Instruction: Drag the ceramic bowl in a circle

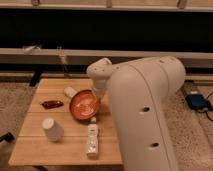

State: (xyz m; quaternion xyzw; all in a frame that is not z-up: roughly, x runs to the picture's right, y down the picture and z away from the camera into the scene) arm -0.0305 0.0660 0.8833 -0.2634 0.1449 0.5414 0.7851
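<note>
The ceramic bowl (83, 105) is round, glossy orange-red and paler inside. It sits near the middle of the wooden table (35, 147). It looks tilted, with its opening facing the camera. My gripper (98, 94) is at the end of the big white arm (145, 110). It comes down at the bowl's right rim, and its tip is hidden behind the wrist and the bowl.
A white upside-down cup (51, 129) stands at the front left. A white bottle (92, 140) lies in front of the bowl. A red packet (52, 104) and a small white object (70, 92) lie to the bowl's left. A blue device (197, 101) is on the floor at right.
</note>
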